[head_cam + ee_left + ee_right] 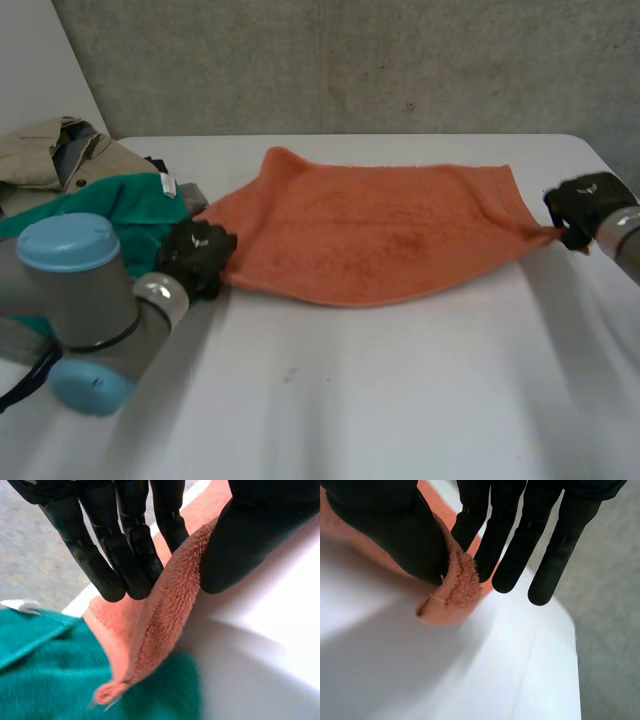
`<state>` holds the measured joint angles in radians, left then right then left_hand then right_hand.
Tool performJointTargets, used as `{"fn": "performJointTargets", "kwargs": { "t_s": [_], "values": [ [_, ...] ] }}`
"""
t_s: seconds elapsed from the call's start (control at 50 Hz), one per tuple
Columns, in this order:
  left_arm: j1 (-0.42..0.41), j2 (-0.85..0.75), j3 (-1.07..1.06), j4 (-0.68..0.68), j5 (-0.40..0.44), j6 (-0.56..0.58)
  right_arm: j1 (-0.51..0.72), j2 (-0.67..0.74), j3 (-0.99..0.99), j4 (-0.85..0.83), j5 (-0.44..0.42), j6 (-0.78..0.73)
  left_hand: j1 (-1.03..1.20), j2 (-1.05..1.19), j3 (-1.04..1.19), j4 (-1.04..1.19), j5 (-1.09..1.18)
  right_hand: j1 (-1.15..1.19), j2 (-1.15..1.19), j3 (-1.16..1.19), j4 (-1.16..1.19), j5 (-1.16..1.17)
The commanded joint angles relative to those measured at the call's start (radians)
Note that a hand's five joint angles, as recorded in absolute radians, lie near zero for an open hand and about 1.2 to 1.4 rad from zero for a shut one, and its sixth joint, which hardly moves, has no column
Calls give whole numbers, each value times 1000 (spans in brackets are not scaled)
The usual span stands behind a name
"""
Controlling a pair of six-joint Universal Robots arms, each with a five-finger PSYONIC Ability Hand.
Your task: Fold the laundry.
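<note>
**White tabletop, orange towel strung between my two hands**

The tabletop (400,400) is white and runs back to a grey concrete wall (350,60).

My left hand (197,258) has its fingers (125,560) straight and close together on one face of the orange towel (380,235), with the thumb (250,540) pressed to the other face. That is a pinch on the left near corner. My right hand (585,205) does the same at the right near corner: its thumb sits on top of the cloth with its fingers behind it, and a small nub of towel pokes out past them.

Out from the fingers, the towel sags with its long axis running straight from one hand to the other. Nearly all of it is between my hands. Neither hand is nearer, since each already holds its own end.

I judge the next fold turns on that. Either the near edge goes away from me onto the far edge, or one end crosses to the other.

A green garment (130,205) lies just beside my left hand (close enough to snag, I think). A beige garment (50,150) is heaped behind it.
</note>
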<state>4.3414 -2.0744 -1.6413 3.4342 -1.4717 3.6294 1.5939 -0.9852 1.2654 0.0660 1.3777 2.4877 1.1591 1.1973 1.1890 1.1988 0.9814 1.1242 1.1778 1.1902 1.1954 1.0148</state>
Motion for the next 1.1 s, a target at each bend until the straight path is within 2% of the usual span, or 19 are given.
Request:
{"fn": "performJointTargets", "kwargs": {
  "t_s": [0.02,0.1,0.14,0.18,0.24,0.34,0.4,0.48,0.5,0.54,0.58,0.64,0.66,0.68,0.76,0.86,0.92,1.1],
  "values": [
    [-52,276,-181,-320,42,113,-136,-225,74,452,6,-289,237,199,207,197,240,272,218,206,201,207],
    [-95,341,-206,-525,36,164,-207,-259,83,702,-20,-507,237,199,207,197,240,272,218,206,201,207],
    [-108,324,-193,-616,25,189,-210,-254,80,744,-32,-552,237,199,207,197,240,272,218,206,201,207],
    [-109,297,-169,-642,14,198,-206,-234,74,729,-34,-541,237,199,207,197,240,272,218,206,201,207],
    [-106,212,-91,-612,-28,203,-183,-182,60,663,-31,-500,237,199,207,197,240,272,218,206,201,207],
    [-111,74,93,-525,-131,207,-131,-97,23,527,-9,-443,237,199,207,197,240,272,218,206,201,207],
    [-108,14,199,-478,-142,224,-104,-69,-18,448,-5,-417,237,199,207,197,240,272,218,206,201,207],
    [-95,-67,461,-351,-125,294,-62,-56,-147,292,9,-327,237,199,207,197,240,272,218,206,201,207],
    [-94,-67,501,-321,-119,301,-46,-61,-215,211,21,-258,237,199,207,197,240,272,218,206,201,207],
    [-91,-65,587,-236,-96,299,-37,-73,-280,137,38,-186,237,199,207,197,240,272,218,206,201,207],
    [-86,-69,691,-98,-70,279,-23,-107,-349,-15,67,-55,237,199,207,197,240,272,218,206,201,207],
    [-74,-65,771,84,-44,230,-18,-130,-373,-114,83,11,237,199,207,197,240,272,218,206,201,207],
    [-69,-69,788,121,-41,218,-18,-170,-371,-334,107,131,237,199,207,197,240,272,218,206,201,207],
    [-59,-73,826,166,-42,203,-15,-182,-368,-409,112,164,237,199,207,197,240,272,218,206,201,207],
    [-34,-96,874,139,-64,184,-15,-197,-342,-544,124,188,237,199,207,197,240,272,218,206,201,207],
    [-11,-99,845,80,-98,147,-5,-181,-325,-505,112,191,237,199,207,197,240,272,218,206,201,207],
    [0,-79,753,79,-101,103,5,-162,-299,-439,93,191,237,199,207,197,240,272,218,206,201,207],
    [6,-87,411,220,4,77,26,-53,-198,-284,6,177,237,199,207,197,240,272,218,206,201,207]
  ]
}}
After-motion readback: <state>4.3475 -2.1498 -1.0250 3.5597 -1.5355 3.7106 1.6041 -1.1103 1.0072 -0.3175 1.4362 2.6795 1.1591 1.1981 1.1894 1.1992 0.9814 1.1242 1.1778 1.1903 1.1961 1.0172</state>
